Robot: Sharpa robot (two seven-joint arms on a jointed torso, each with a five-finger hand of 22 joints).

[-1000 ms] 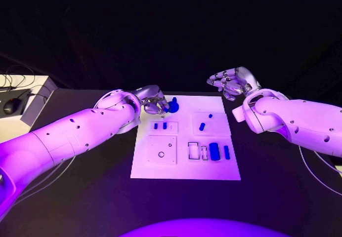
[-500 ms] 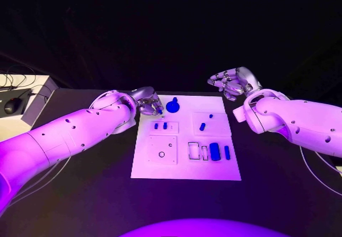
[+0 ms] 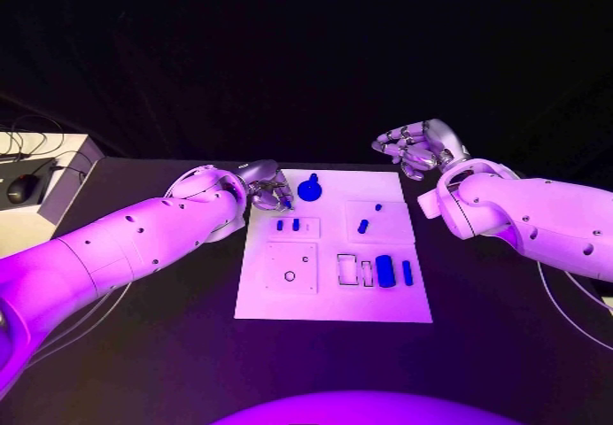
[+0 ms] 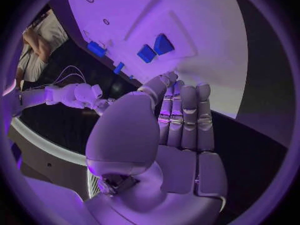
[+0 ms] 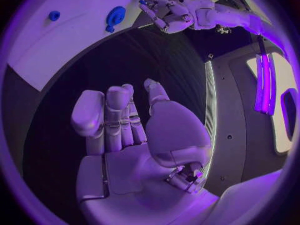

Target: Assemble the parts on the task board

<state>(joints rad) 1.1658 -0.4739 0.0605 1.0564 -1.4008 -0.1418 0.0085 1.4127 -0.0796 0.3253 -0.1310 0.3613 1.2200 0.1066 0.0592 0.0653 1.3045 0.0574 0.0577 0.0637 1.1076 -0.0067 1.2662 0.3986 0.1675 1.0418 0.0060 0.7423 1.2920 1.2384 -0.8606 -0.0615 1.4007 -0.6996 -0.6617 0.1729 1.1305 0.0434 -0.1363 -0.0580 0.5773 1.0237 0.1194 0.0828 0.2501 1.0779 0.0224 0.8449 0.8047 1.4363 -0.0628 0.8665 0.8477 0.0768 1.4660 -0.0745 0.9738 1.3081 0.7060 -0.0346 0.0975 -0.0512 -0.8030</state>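
The white task board [image 3: 332, 297] lies in the middle of the black table. A round-topped blue part [image 3: 309, 188] lies free on its far left corner, also seen as the blue part [image 5: 115, 16]. My left hand [image 3: 266, 193] hovers just left of that part, holding a small blue piece, with its fingers [image 4: 182, 116] straight and side by side. Two short blue pegs [image 3: 288, 225] stand in the board close to it, and these pegs [image 4: 155, 48] lie just on the near side of the fingertips. My right hand [image 3: 415, 146] is raised beyond the board's far right corner, fingers [image 5: 109, 117] loosely curled and empty.
More blue parts sit in the board's right half: a small piece [image 3: 363, 227] and two long ones [image 3: 393, 271] beside an outlined slot [image 3: 346, 270]. A square plate with a hole [image 3: 290, 268] is at the left. A mouse [image 3: 22, 189] and cables lie on a pale side surface far left.
My left hand has moved away from the round-topped blue part and drawn back a little to the left. The part stays on the board. The right hand has not moved.
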